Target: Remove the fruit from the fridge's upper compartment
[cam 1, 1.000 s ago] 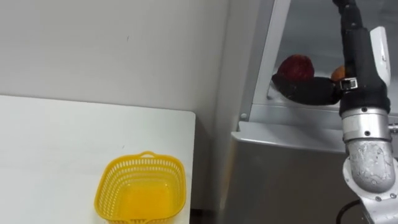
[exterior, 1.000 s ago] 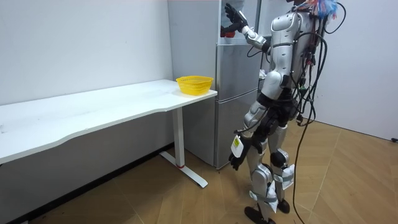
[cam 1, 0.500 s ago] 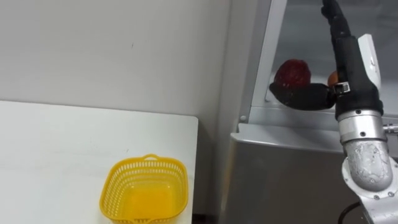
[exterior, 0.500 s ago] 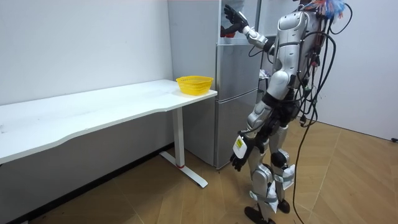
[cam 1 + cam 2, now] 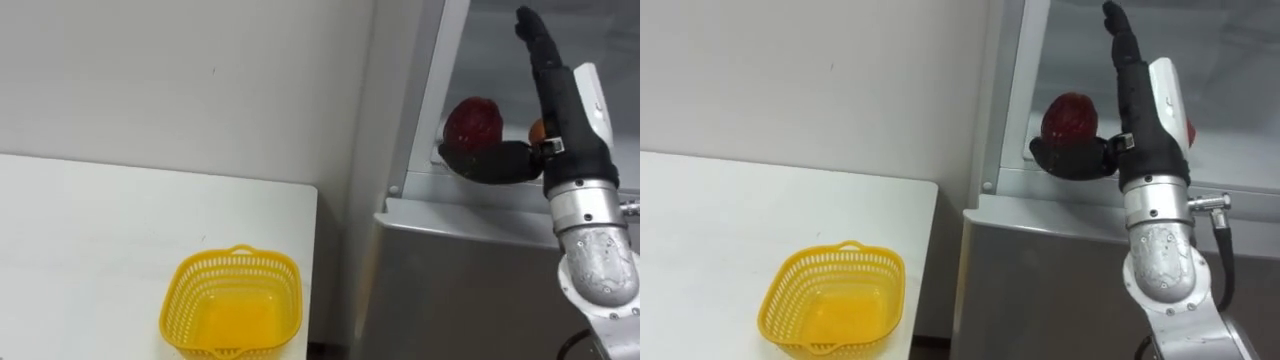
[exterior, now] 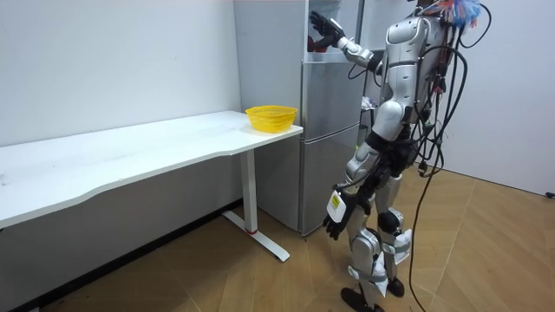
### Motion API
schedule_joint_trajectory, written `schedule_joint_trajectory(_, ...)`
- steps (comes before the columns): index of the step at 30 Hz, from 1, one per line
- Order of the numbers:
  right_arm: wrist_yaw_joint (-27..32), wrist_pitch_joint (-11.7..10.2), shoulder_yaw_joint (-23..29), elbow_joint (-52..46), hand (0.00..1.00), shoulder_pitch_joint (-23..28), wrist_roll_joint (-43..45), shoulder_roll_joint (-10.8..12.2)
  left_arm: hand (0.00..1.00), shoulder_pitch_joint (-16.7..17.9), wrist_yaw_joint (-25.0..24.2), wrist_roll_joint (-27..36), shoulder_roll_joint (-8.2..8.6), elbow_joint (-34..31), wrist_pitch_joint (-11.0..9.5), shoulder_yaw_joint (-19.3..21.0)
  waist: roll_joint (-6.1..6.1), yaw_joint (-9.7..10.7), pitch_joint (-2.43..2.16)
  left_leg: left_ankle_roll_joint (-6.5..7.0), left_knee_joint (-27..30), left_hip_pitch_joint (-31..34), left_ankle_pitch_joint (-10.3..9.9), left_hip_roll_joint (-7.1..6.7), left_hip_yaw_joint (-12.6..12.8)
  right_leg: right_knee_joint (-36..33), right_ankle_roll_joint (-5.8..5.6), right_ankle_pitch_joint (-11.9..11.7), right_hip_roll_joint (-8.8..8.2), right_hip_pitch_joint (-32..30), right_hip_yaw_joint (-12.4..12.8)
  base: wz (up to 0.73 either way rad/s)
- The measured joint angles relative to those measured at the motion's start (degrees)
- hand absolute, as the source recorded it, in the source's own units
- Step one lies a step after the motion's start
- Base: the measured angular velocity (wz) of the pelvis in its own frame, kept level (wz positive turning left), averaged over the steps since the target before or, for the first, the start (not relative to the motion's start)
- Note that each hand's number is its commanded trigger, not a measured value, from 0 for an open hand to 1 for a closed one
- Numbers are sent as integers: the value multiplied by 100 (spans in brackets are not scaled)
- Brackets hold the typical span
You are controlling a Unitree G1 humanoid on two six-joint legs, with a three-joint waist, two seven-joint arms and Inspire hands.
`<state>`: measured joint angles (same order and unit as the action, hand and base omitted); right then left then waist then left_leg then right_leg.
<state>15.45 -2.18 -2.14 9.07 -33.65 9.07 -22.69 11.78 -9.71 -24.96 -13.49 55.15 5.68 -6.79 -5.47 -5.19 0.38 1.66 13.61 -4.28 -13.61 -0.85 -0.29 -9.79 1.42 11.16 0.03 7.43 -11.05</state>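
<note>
Left eye view: reaching into upper fridge [image 5: 490, 45], far right, with right hand [image 5: 566, 120], fingers straight and released, thumb just before red fruit [image 5: 474, 120] on shelf; room view: hanging left hand [image 6: 334, 227] low, fingers unreadable; right eye view: yellow basket [image 5: 778, 292] on white table [image 5: 700, 220], near left.

Illumination is bright, even and diffuse in every view. The fridge [image 6: 325, 147] serves as reference. Left of the fridge, the white wall [image 5: 180, 80] is uniformly lit, grading slightly darker toward the fridge's side panel. The table [image 6: 130, 156] left of the fridge reads near-white on top, and a soft shadow lies beneath it, so light falls from above. The yellow basket [image 5: 232, 305] left of the fridge glows brightest at its bottom. The ledge [image 5: 470, 215] atop the fridge's lower door catches a pale band of light. The fridge's upper compartment [image 5: 590, 50] is lit an even grey. Right of the fridge, the wooden floor [image 6: 486, 234] carries a mild sheen. Shadows are soft-edged throughout.
</note>
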Motion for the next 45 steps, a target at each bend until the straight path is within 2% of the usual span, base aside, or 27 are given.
schedule_joint_trajectory(7,-242,116,0,700,0,-492,-328,-19,0,60,-11,26,14,-12,63,-10,1,37,1,0,-9,-4,0,6,11,-2,0,0,2,-14,-8,0)
schedule_joint_trajectory(9,-366,187,-3,878,0,-627,-466,-108,0,27,-72,20,14,-18,133,-5,-11,25,-6,0,-9,-1,0,5,8,-5,0,0,-3,-13,-14,0)
schedule_joint_trajectory(12,-529,292,-64,916,0,-680,-527,-222,0,27,-104,12,5,-2,165,-2,-48,-1,-18,0,-8,-18,0,4,7,-6,0,0,-3,9,-15,0)
schedule_joint_trajectory(16,-691,359,-101,1132,0,-796,-547,-244,0,11,-127,-2,6,-3,257,-2,-98,7,-27,0,-8,-49,0,5,8,-3,0,0,-2,43,-17,0)
schedule_joint_trajectory(21,-898,413,-121,1377,0,-960,-560,-248,0,-1,-227,0,2,-1,313,112,-115,5,-14,0,5,-41,0,7,6,-7,1,0,-8,44,-13,0)
schedule_joint_trajectory(27,-1106,428,-121,1482,0,-1035,-563,-307,0,0,-251,0,-18,7,316,157,-192,-3,12,-2,4,-19,-1,8,-6,-25,2,-1,3,43,-28,0)
schedule_joint_trajectory(30,-1201,434,-122,1482,0,-1035,-626,-358,0,-8,-296,0,-31,7,332,161,-225,-5,-6,-3,5,-19,-2,8,-6,-26,1,-1,4,35,-33,0)
schedule_joint_trajectory(37,-1314,448,-122,1491,0,-1035,-658,-374,0,-11,-329,-1,-48,6,361,161,-229,-4,-9,-2,13,-36,-1,7,-6,-25,1,-1,-3,35,-31,0)
schedule_joint_trajectory(40,-1378,483,-118,1508,0,-1035,-747,-376,0,-8,-328,0,-40,4,401,161,-233,-5,-13,-2,13,-26,-1,11,7,-81,1,-1,-3,-14,-29,-2)
schedule_joint_trajectory(45,-1596,679,-114,1724,0,-1236,-1205,-466,0,-7,-328,26,-39,-14,441,237,-249,8,-28,-2,48,64,-2,12,12,-103,2,-1,-4,-95,-46,0)
